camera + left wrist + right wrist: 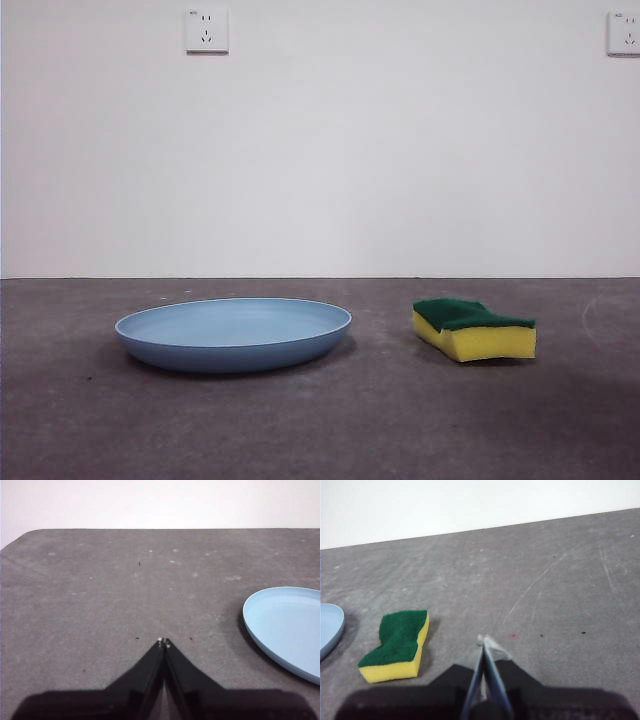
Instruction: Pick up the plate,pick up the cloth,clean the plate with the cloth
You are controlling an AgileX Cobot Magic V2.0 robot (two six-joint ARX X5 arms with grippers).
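Note:
The light-blue plate [233,333] lies flat on the grey table, left of centre in the front view. Its edge also shows in the left wrist view [287,627] and in the right wrist view [328,626]. The cloth is a yellow sponge with a dark green top [472,329]; it lies to the right of the plate, apart from it, and also shows in the right wrist view [397,645]. My left gripper [164,642] is shut and empty above bare table beside the plate. My right gripper [485,641] is shut and empty, off to the side of the sponge.
The grey table [380,420] ends at a white wall with two sockets [206,30]. In the left wrist view the table's rounded far corner [22,536] shows. Neither arm shows in the front view.

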